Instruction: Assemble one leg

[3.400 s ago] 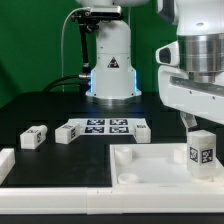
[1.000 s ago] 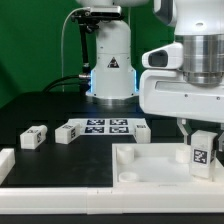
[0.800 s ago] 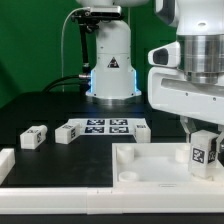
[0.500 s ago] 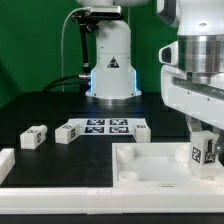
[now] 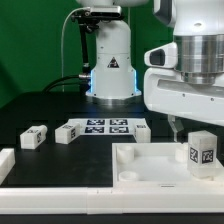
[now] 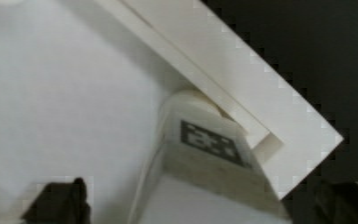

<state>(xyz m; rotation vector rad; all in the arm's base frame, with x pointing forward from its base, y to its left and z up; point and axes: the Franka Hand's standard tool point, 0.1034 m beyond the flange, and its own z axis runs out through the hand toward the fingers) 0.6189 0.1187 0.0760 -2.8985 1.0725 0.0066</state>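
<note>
One leg [image 5: 203, 150], a stubby white block with a square tag, stands upright at the corner of the large white panel [image 5: 150, 167] on the exterior view's right. My gripper [image 5: 198, 130] hangs right over it. One dark finger [image 5: 172, 127] shows apart from the leg's side; the other is hidden. In the wrist view the leg [image 6: 211, 150] sits at the panel's corner [image 6: 51, 90] between my gripper's [image 6: 199, 205] two dark fingertips [image 6: 55, 200], which stand wide with gaps to the leg. The gripper is open.
Three more legs lie on the black table: one [image 5: 35, 137] at the exterior view's left, one [image 5: 68, 132] beside the marker board [image 5: 105, 126], one [image 5: 141, 130] at its other end. A white part's edge [image 5: 5, 160] shows at far left. The arm's base [image 5: 110, 60] stands behind.
The hand turned back and forth over the leg. Its finger, close against the leg half a second ago, now stands away from it. The leg stays upright at the panel's corner.
</note>
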